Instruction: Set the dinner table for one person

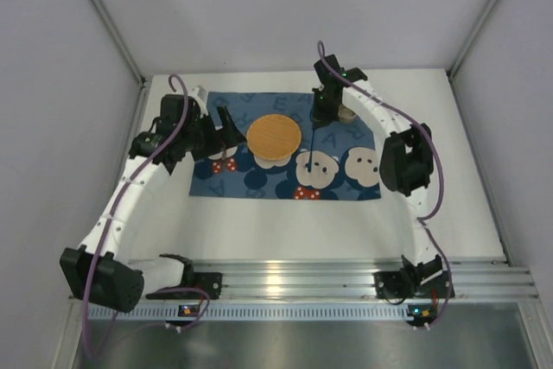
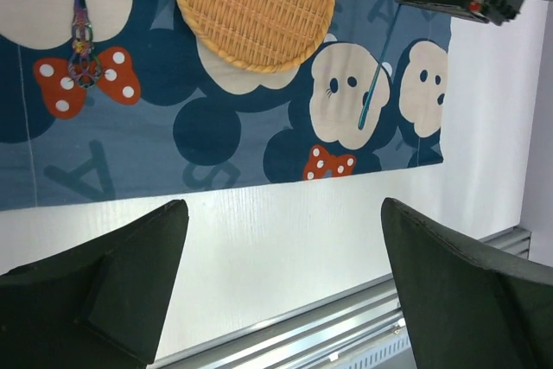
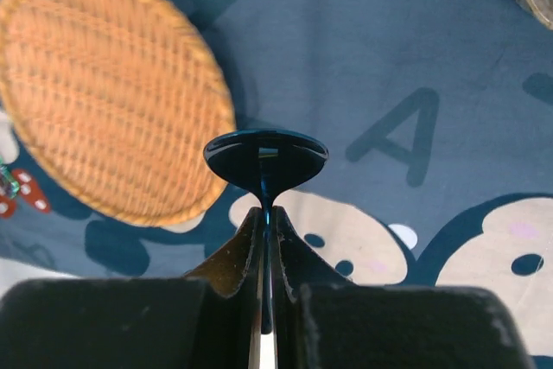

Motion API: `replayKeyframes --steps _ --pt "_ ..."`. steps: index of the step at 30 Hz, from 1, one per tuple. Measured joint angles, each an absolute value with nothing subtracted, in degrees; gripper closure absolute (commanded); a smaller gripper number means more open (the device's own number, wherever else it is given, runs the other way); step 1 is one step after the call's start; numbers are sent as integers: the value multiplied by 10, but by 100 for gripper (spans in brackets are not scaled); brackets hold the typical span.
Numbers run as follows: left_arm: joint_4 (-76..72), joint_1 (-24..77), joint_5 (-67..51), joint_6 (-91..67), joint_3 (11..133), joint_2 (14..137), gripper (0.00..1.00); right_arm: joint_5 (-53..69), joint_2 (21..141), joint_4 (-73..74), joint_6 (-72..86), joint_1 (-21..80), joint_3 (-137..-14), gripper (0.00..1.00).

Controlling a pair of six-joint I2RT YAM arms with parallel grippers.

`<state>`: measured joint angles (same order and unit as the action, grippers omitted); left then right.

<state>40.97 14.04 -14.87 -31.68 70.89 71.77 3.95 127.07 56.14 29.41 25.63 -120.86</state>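
Left gripper (image 2: 283, 206) hovers high, jaws wide apart; right gripper (image 3: 266, 219) points down, jaws pinched on a spoon (image 3: 266, 155).

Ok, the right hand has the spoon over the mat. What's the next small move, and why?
Probably lower the right hand a little and lay the spoon on the placemat, just right of the woven plate. The hand is shut on the spoon's handle, and the bowl hangs over bare cloth beside the plate, so that spot looks free.
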Motion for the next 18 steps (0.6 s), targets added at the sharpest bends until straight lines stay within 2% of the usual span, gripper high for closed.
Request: replayKeyframes --steps 7,14,17,18 --pt "443 140 -104 -324 660 632 2 27 1338 578 290 251 -1243 100" --pt "460 140 -82 -325 657 633 2 8 1384 589 269 251 -1284 100" --pt "461 140 -81 -324 657 645 2 1 1404 594 263 251 -1296 89" --pt "461 140 -81 -324 657 649 1 -1 1408 594 261 251 -1296 77"
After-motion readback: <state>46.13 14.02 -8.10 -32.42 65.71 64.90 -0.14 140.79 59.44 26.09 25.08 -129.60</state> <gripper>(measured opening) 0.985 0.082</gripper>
